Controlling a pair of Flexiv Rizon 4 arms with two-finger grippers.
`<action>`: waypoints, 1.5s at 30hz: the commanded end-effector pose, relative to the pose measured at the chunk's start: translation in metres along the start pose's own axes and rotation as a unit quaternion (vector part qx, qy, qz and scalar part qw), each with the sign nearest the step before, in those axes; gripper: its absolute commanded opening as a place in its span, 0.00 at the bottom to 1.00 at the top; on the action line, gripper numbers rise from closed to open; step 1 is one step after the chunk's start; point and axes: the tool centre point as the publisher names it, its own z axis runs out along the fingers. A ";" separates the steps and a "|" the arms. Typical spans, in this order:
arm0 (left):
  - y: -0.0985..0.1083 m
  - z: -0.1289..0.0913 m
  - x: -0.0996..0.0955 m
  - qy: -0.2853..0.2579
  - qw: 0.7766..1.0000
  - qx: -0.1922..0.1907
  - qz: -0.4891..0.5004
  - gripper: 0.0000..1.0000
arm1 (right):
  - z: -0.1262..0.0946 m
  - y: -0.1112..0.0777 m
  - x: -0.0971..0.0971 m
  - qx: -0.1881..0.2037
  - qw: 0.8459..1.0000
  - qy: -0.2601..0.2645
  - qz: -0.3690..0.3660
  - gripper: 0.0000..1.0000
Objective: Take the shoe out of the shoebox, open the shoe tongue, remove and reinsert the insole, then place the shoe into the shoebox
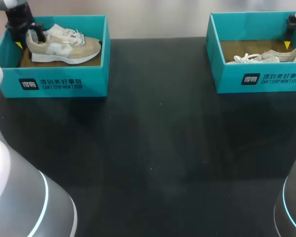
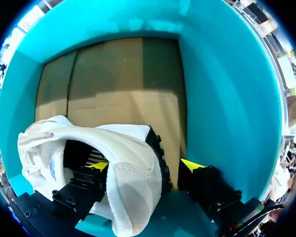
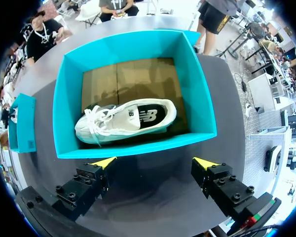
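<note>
we are starting at the far left of the black table [image 1: 153, 148], where the left shoebox [image 1: 59, 83], a teal one with no lid on it, is sitting. the beige shoe [image 1: 64, 47] is standing upright on its sole on the cardboard floor inside, with its toe pointing toward the middle of the table and its heel at the box's left end. our left gripper [image 2: 146, 165] is reaching down into that box at the heel. 1 of its fingers [image 2: 99, 166] is sitting inside the shoe's opening. the other is hanging outside the heel, with a strip of box floor showing between it and the shoe, so the jaws are standing apart and clamping nothing. at the far right, the right shoebox [image 1: 259, 79], also teal, is holding a second shoe [image 3: 126, 120], pale with white laces and standing upright on its sole. our right gripper [image 3: 155, 162] is hovering above that box, well apart from the shoe, with its 2 fingers spread wide and nothing between them.
</note>
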 end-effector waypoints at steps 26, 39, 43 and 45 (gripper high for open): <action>-0.012 -0.028 0.012 -0.005 1.000 0.012 0.003 0.00 | 0.000 -0.001 0.000 0.000 1.000 0.000 0.000 1.00; -0.030 -0.079 0.017 -0.013 1.000 -0.017 0.011 0.00 | 0.000 -0.001 0.000 0.000 1.000 0.000 0.000 1.00; -0.036 -0.104 0.017 -0.013 1.000 -0.024 0.007 0.00 | 0.000 -0.001 0.000 0.000 1.000 0.000 0.000 1.00; -0.042 -0.116 0.017 -0.006 0.999 -0.032 0.007 0.00 | 0.000 -0.001 0.000 0.000 1.000 0.000 0.000 1.00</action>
